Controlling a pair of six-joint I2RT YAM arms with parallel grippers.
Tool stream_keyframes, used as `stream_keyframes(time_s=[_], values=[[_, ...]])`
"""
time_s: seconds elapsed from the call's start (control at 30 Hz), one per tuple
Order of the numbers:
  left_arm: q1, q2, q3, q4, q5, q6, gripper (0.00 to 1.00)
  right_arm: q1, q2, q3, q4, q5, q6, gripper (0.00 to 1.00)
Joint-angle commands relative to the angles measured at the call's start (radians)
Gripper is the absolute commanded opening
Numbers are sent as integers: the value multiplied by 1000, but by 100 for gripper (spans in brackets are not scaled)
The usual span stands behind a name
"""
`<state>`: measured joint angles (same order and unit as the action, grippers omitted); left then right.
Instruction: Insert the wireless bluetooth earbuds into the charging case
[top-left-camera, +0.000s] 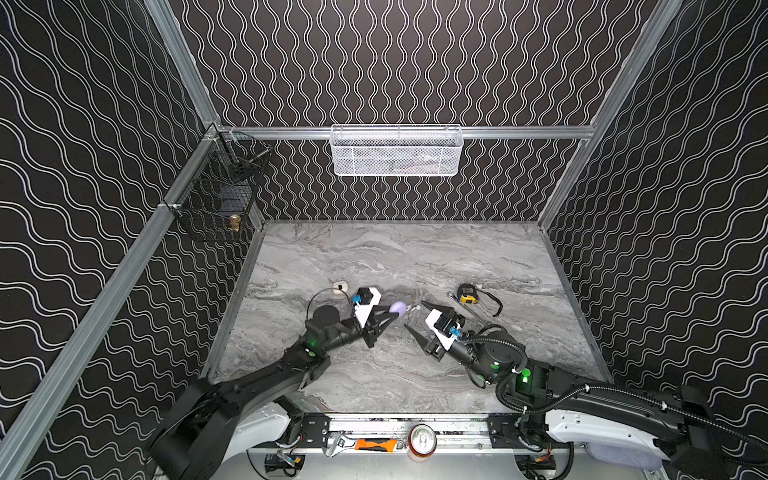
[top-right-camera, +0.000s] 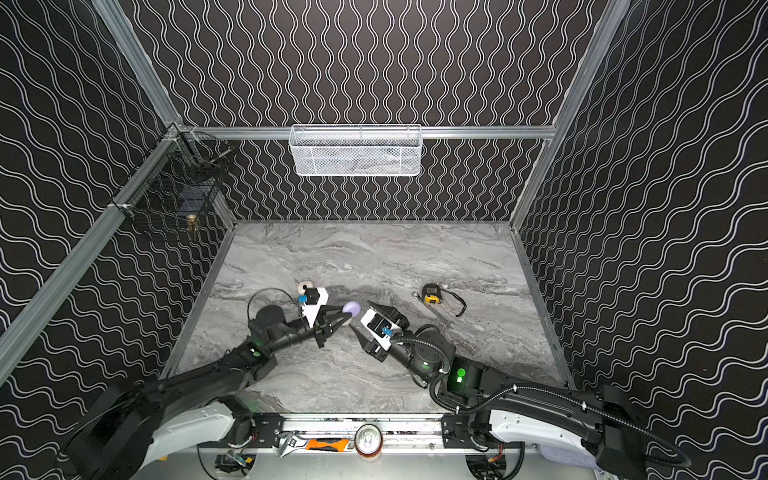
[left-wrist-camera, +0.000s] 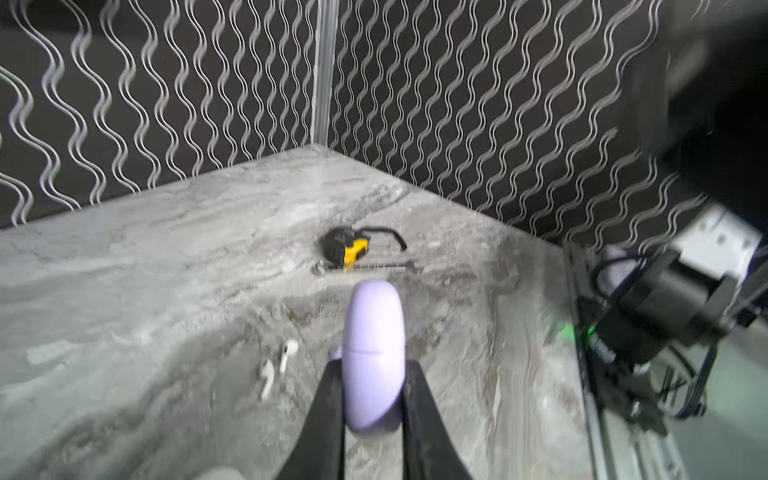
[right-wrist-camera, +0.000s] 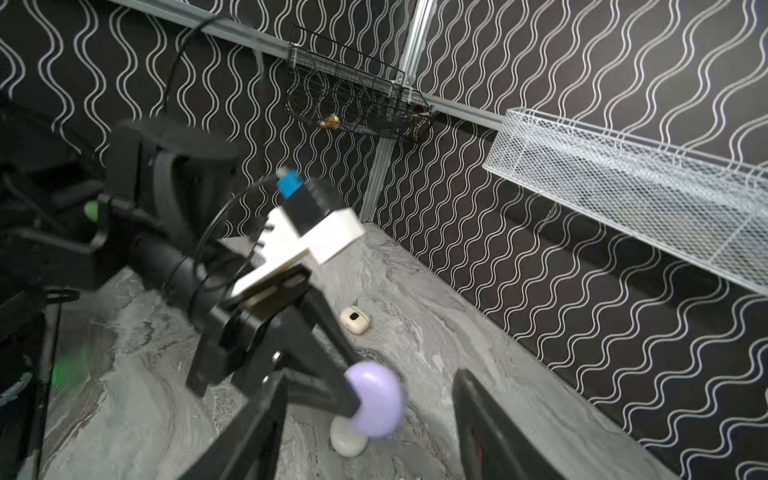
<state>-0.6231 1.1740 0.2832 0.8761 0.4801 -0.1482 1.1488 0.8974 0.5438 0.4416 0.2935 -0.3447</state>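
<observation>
Barely begun, I'd say: left end effector (left-wrist-camera: 372, 368) clenches the lilac case (left-wrist-camera: 374, 328), white earbuds (left-wrist-camera: 286, 353) lie loose beside it, right end effector (top-left-camera: 415, 315) spread, empty.

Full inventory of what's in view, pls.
lilac case: 1, lilac, in left gripper
white earbuds: 2, white, table, by lilac case
beige case: 1, cream-beige, table, left side
white case: 1, white, table, beneath lilac case
tape measure: 1, yellow-black, table, right side
slim wrench: 1, metal, beside tape measure
mesh basket: 1, white, back wall
wire basket: 1, black, left wall
can, orange-handled adjustable wrench: 1 each, front rail
left gripper: shut on lilac case
right gripper: open, empty
</observation>
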Motion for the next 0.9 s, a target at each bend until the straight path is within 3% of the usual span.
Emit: stream_keyframes(time_s=[0.0,0.3,0.47,0.87], values=[[0,58,-60,452,87,77,0,-50,-8,-6,10,-91,67,60],[-1,-2,-37,360,213,113,0,-210,28,-17,-31,-321,110,62],[0,38,-27,416,272,89,0,-223,78,31,-71,-373,122,61],[-2,41,-14,417,333,87,0,-245,113,62,-66,-289,145,58]])
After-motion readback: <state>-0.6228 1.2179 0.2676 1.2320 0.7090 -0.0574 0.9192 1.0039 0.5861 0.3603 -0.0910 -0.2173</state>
